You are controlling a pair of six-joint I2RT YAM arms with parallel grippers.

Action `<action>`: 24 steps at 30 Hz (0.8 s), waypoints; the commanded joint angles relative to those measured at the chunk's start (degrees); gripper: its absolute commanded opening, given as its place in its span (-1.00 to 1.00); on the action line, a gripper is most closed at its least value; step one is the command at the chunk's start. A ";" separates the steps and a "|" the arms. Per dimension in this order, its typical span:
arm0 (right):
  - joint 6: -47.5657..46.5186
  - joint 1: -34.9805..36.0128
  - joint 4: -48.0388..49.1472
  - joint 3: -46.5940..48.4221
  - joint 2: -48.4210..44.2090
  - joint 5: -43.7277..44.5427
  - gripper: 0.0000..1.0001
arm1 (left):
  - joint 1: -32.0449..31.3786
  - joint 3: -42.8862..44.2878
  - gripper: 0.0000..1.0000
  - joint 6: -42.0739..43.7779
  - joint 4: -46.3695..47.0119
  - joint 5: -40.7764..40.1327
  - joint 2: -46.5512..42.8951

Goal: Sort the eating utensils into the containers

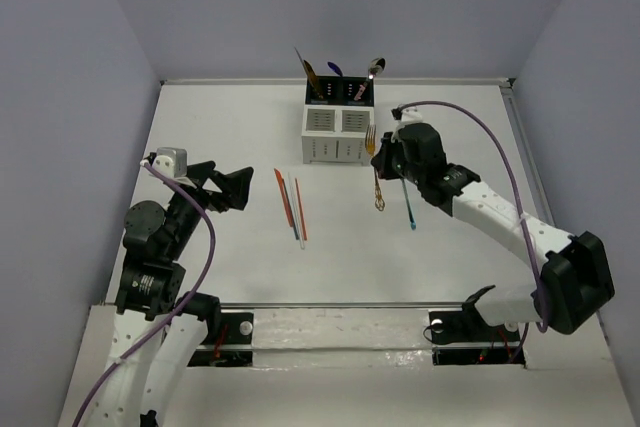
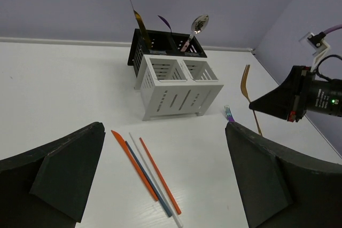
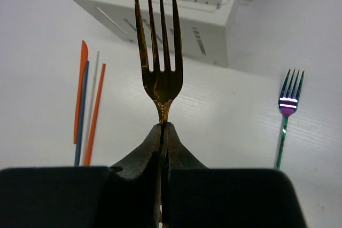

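Gold fork pinched in right gripper, tines toward white caddy

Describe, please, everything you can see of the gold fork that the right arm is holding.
The gold fork looks like polished metal, slim, with long tines and an embossed neck. The right claw is shut on that neck, tines pointing toward the white caddy. The tines are off the table; whether the handle end touches it is unclear.
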 commanded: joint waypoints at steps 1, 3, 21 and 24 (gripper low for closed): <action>-1.44 0.32 9.42 5.44 1.42 0.81 -1.00 | -0.32 -0.30 0.98 0.06 2.35 0.71 -0.36; -3.36 0.32 15.81 7.89 3.78 2.30 -1.00 | -0.32 -0.30 0.98 0.06 2.27 0.80 -0.27; -16.91 -2.85 34.48 37.00 32.44 9.42 -1.00 | -1.37 -0.03 0.98 0.50 1.91 0.19 0.43; -17.18 -3.46 35.36 37.62 35.09 9.51 -1.00 | -1.37 0.06 0.98 0.59 2.00 0.27 0.43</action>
